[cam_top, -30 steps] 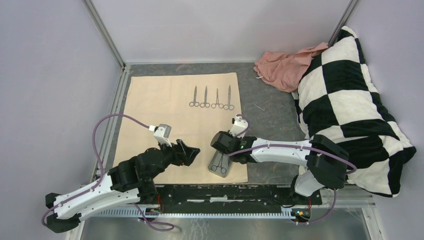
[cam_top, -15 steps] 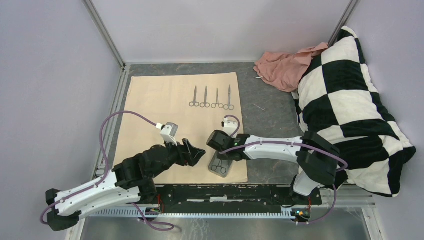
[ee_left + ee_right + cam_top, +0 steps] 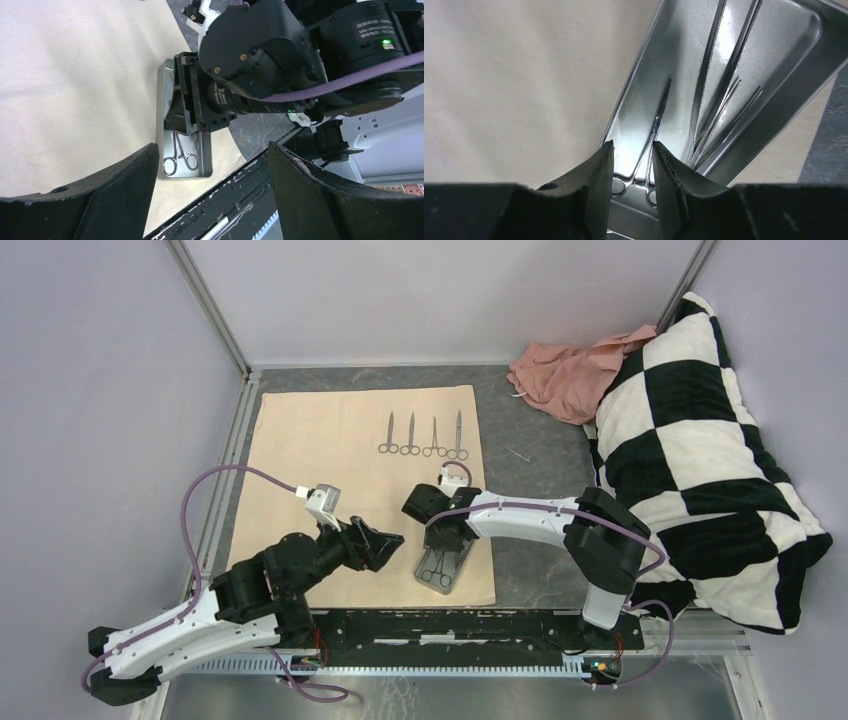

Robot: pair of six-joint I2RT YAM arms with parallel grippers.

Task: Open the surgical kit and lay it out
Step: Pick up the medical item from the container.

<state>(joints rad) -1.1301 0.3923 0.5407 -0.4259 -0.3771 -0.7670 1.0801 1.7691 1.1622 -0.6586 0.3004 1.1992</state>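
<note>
Cloth: beige wrap spread flat on dark table.
Laid out: four scissor-handled instruments side by side near wrap's far edge, rings toward the arms.
Tray: steel tray on wrap's near-right corner, w/ several slim instruments inside.
Right gripper: low over tray, fingers partly apart w/ narrow gap, straddling one clamp that lies in tray; nothing pinched.
Left gripper: spread wide, empty, above wrap just left of tray.
Bkgd: pink rag and black-white checked pillow at right.
</note>
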